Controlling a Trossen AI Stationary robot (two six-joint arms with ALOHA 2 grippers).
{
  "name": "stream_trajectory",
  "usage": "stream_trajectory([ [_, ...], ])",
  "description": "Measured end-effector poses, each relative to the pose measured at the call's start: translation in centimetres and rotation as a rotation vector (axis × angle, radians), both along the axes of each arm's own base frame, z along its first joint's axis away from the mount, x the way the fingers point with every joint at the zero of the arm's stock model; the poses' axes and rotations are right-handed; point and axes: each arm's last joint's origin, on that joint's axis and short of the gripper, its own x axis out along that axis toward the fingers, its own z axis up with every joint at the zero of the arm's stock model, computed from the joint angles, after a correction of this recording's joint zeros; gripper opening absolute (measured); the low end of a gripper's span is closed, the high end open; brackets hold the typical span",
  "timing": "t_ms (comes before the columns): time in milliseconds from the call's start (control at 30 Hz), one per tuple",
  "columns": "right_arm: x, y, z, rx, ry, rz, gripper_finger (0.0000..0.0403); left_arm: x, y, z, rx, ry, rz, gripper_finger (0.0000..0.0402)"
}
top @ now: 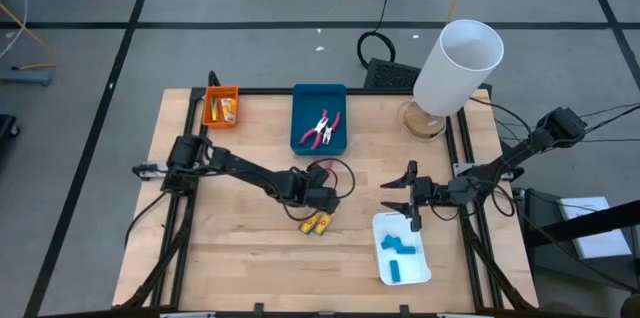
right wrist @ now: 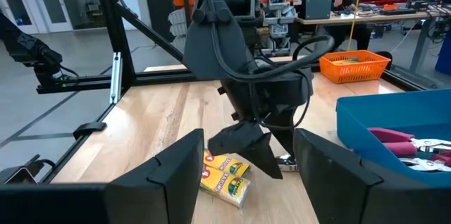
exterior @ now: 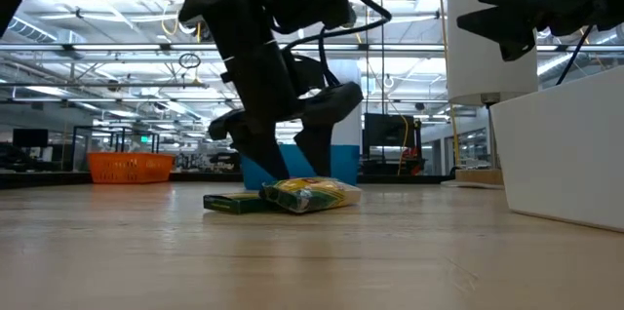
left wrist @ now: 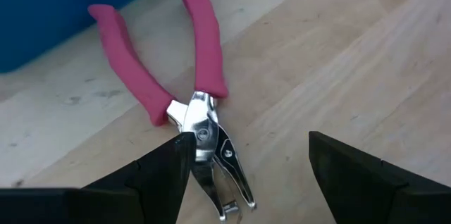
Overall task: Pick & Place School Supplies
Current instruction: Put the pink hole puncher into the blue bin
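A pair of pink-handled pliers (left wrist: pixel 201 104) lies flat on the wood table next to the blue tray (top: pixel 320 108). My left gripper (left wrist: pixel 250 146) (top: pixel 322 196) is open and low over them, with its fingers on either side of the metal head. Two yellow pieces (top: pixel 316 222) (exterior: pixel 312 195) lie on the table just nearer than this gripper. Two more pairs of pliers (top: pixel 322 130) rest in the blue tray. Light-blue blocks (top: pixel 398 248) lie in the white tray (top: pixel 420 268). My right gripper (top: pixel 410 200) (right wrist: pixel 248 182) is open and hovers over the table beside the white tray's far end. My left gripper comes at the pliers from above, pointing down. One finger (left wrist: pixel 165 171) stands right at the metal head (left wrist: pixel 208 146). Whether it touches the head, I cannot tell. The pliers lie flat on the table.
An orange tray (top: pixel 220 106) holding small items sits at the far left corner. A tall white cylinder (top: pixel 458 66) stands on a round wooden base at the far right. Bare wood lies along the near edge and on the left of the table. People and desks show in the room beyond.
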Motion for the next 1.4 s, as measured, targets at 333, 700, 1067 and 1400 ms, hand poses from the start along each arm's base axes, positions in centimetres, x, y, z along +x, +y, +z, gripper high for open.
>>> stream_trajectory([
  [333, 0.0, 0.0, 0.0, -0.001, 0.001, 0.000, 0.0210, -1.5, 1.1, -0.9, -0.014, 0.137, 0.135, 0.0289],
  [700, 0.0, 0.0, 0.0, -0.001, 0.002, 0.000, 0.0210, -1.0, 1.1, -0.8, 0.010, 0.134, 0.027, 0.0289],
  [1067, 0.0, 0.0, 0.0, -0.001, 0.002, 0.001, 0.0210, -0.6, 1.4, -0.7, -0.022, 0.127, -0.034, 0.0289],
  [1400, 0.0, 0.0, 0.0, -0.001, 0.002, 0.001, 0.0210, -0.6, 1.5, -0.7, -0.017, 0.122, -0.031, 0.0195],
])
